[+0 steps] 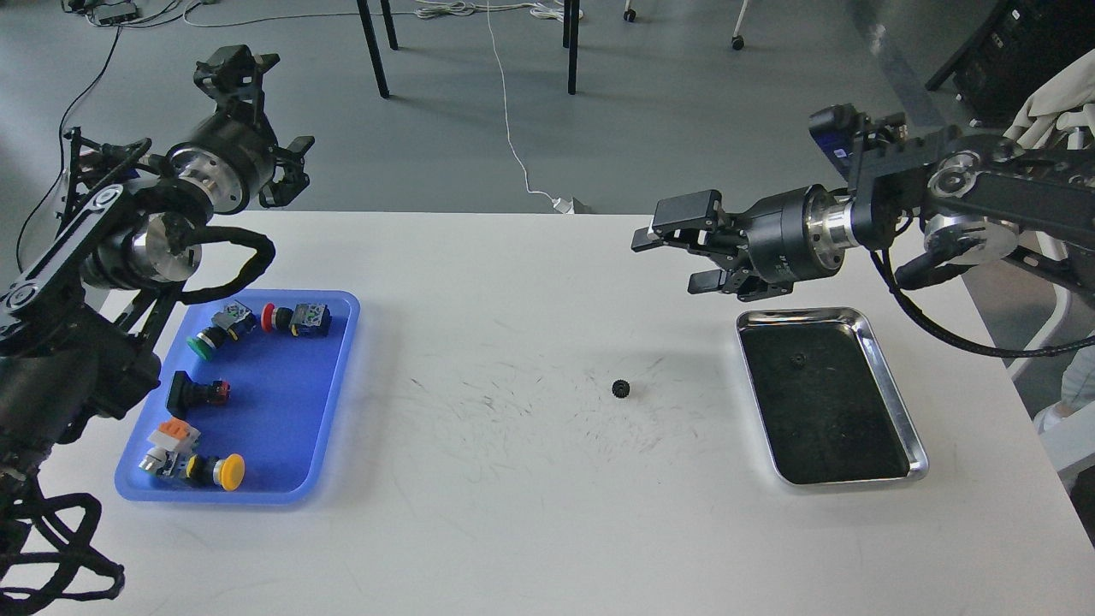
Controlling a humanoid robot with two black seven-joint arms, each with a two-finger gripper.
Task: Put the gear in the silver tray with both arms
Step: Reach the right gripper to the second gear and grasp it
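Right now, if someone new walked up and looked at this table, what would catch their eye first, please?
Probably the blue tray at the table's left, filled with colourful push-button switches. Next, the shiny silver tray at the right, with what may be a small dark part already lying near its far end. Between them a tiny black gear sits alone on the white table, while the right gripper hovers open above and the left gripper is raised at the far left.

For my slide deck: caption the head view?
Small black gear lies on white table beside silver tray; right gripper open above.
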